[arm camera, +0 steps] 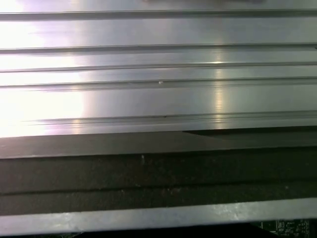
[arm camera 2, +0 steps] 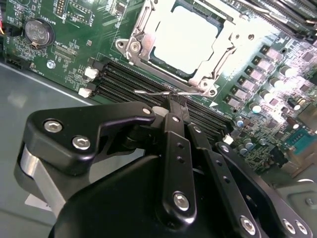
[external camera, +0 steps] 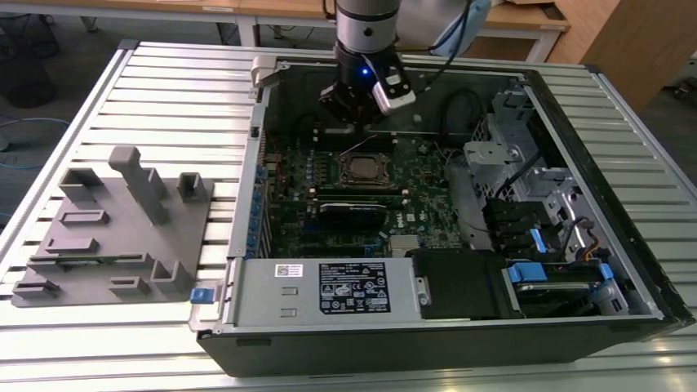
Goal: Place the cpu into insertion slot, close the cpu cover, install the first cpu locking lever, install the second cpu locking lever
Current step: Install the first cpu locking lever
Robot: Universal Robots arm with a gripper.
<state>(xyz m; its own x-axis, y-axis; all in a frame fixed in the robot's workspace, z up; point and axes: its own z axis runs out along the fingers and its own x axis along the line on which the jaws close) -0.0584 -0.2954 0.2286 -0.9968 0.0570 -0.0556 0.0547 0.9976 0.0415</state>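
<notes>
Beside the thin wire locking lever with fingers closed on nothing, just beyond the insertion slot. Shows the cpu seated there, under the seemingly lowered cpu cover. Could slip off so slim a wire, or miss the catch and spring back, jarring the cover. Cannot make out the catch or a second lever; hard to judge depth at the gripper.
</notes>
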